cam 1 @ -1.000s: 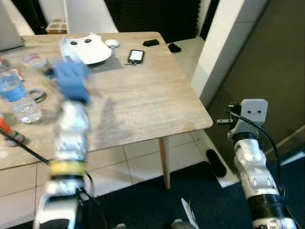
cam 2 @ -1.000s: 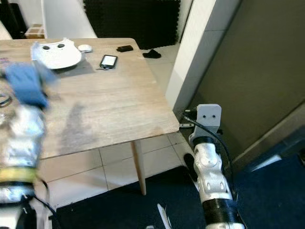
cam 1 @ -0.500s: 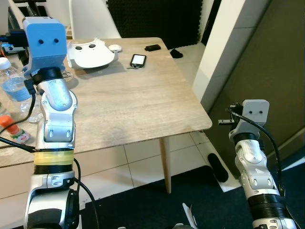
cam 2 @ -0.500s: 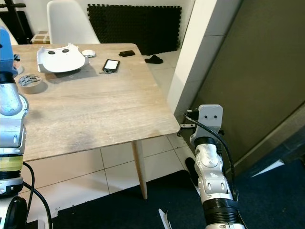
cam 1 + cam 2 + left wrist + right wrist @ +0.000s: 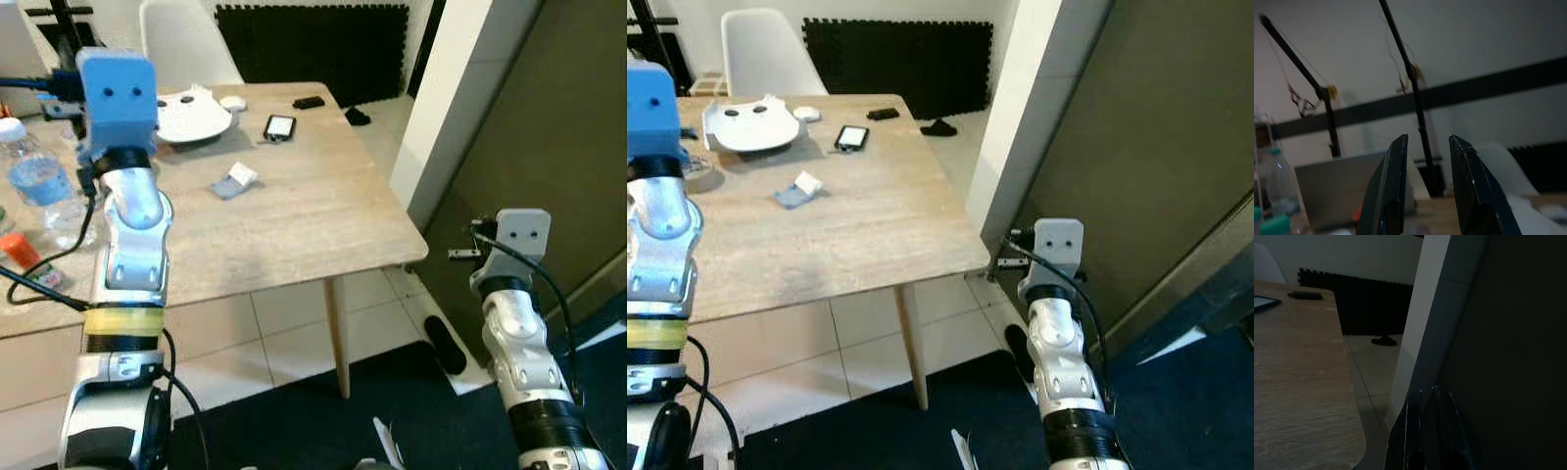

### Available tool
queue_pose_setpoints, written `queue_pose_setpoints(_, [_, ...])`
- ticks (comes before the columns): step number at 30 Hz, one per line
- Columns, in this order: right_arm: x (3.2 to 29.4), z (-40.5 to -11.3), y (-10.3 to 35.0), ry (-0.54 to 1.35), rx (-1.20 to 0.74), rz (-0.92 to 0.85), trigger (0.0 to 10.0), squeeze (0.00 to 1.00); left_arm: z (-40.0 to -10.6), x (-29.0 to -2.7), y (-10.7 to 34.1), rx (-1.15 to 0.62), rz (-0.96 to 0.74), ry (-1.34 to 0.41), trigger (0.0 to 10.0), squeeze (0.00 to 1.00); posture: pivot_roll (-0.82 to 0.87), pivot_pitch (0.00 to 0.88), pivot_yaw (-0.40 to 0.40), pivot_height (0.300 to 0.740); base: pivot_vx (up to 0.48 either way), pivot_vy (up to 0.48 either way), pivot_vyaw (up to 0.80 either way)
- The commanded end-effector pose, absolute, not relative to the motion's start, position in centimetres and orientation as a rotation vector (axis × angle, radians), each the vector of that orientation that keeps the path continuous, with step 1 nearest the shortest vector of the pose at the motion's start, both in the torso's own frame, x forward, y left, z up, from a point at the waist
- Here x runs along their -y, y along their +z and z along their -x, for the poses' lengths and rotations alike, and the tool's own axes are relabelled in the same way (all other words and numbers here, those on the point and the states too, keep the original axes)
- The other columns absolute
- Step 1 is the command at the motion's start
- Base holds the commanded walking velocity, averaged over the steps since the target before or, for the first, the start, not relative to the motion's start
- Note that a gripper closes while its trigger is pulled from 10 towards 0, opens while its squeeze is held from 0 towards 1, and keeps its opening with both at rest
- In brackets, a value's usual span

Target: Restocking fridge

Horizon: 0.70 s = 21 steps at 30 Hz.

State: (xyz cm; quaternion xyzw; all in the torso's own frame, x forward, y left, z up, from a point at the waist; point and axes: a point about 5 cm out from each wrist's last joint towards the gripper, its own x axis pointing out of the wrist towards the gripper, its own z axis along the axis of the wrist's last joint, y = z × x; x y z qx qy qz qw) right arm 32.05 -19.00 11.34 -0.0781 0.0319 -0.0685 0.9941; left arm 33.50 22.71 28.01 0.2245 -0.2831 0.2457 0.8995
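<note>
the clear plastic water bottle with a white cap (image 5: 37,186) is standing at the left edge of the pale wooden table (image 5: 294,211), likely light but slippery; mid-body is the best hold. the left gripper (image 5: 1426,188) is hovering parted and empty above the table. the right gripper (image 5: 1427,431) is pointing at the dark fridge door (image 5: 1156,166), fingers near together, holding nothing. a black phone (image 5: 279,127), a white owl-shaped tray (image 5: 191,113) and an orange-capped bottle (image 5: 22,253) are crowding nearby.

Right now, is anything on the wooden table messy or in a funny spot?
A small crumpled blue and white wrapper lies loose, mid-top, on the light wooden table, apart from the other things. A black smartphone rests askew near the far edge. Nothing looks spilled or broken.
</note>
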Motion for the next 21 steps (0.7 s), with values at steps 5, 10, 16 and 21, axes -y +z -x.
queue_pose_setpoints(5, [19.5, -31.6, 10.9, -0.153, -0.073, 0.173, 10.0, 0.0, -33.0, -24.5, 24.4, 0.394, -0.455, 0.573, 10.0, 0.0, 0.03, 0.041, -0.093, 0.74, 0.0, 0.0, 0.0])
queue_pose_setpoints(10, [20.0, -31.2, 10.1, -0.167, -0.101, 0.182, 10.0, 0.0, -33.0, -23.3, 20.4, 0.227, -0.415, 0.348, 10.0, 0.0, 0.04, 0.049, -0.087, 0.74, 0.0, 0.0, 0.0])
queue_pose_setpoints(16, [20.8, -30.4, 8.5, -0.193, -0.155, 0.2, 10.0, 0.0, -31.9, -21.3, 19.1, 0.24, -0.433, 0.204, 10.0, 0.0, 0.04, 0.054, -0.083, 0.74, 0.0, 0.0, 0.0])
queue_pose_setpoints(21, [21.1, -30.1, 7.9, -0.201, -0.178, 0.204, 10.0, 0.0, -31.3, -20.9, 20.4, 0.327, -0.5, 0.234, 10.0, 0.0, 0.04, 0.06, -0.077, 0.74, 0.0, 0.0, 0.0])
